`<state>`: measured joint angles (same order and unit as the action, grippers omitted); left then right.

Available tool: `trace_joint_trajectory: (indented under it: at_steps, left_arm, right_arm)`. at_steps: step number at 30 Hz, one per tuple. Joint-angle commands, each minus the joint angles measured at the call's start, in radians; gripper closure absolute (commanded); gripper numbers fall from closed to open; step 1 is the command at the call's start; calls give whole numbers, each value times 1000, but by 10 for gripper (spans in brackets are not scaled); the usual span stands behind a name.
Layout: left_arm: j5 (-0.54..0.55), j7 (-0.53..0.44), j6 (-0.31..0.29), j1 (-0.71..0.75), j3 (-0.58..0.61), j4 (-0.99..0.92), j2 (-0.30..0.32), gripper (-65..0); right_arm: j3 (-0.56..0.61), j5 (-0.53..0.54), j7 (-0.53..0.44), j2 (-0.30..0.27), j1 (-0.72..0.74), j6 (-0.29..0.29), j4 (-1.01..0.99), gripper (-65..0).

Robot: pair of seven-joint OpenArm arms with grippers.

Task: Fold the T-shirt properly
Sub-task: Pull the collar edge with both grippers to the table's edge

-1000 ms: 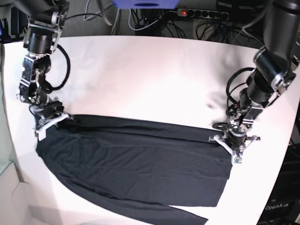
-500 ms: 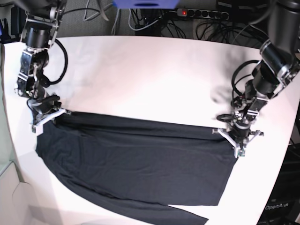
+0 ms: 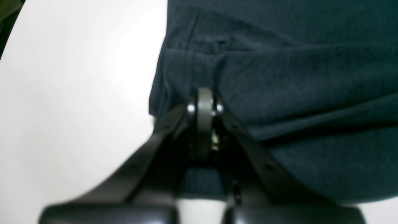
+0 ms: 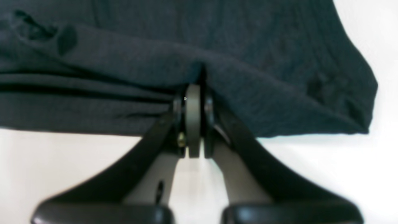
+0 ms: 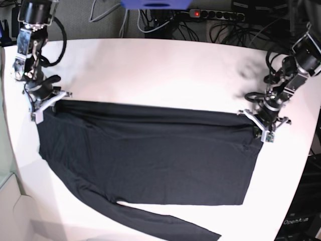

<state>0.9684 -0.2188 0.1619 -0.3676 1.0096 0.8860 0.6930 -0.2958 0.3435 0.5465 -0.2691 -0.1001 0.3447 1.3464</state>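
My left end effector point(image 5: 265, 122) is clamped tight on the T-shirt point(image 5: 145, 155) at one end of its far edge; the wrist view shows cloth bunched around the closed tips. My right end effector point(image 5: 45, 103) pinches the other end the same way. Between them the edge runs taut, and the shirt spreads flat on the white bench point(image 5: 160, 70), one sleeve point(image 5: 165, 223) trailing toward me.
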Motion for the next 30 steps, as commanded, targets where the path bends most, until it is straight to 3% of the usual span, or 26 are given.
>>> trace_joint_trajectory:
  at_steps: [1,14,17,19,24,30]
  left_arm:
    - [24,206,-22,54,19,3,17,0]
    - [16,198,-22,285,19,233,156,0]
    - [16,197,-22,328,19,235,175,0]
    - [14,195,-22,353,19,235,176,0]
    - [14,190,-22,404,19,253,202,0]
    - [14,66,-22,486,21,276,241,0]
  right_arm:
    - [-4,-31,63,-11,-30,-19,21,0]
    - [-12,-27,56,-5,-212,-17,135,0]
    - [-23,-27,53,-3,-234,47,137,0]
    - [-62,-27,28,27,-260,86,137,0]
    - [-101,-30,-29,47,-315,101,137,0]
    - [-101,-30,-116,50,-384,101,137,0]
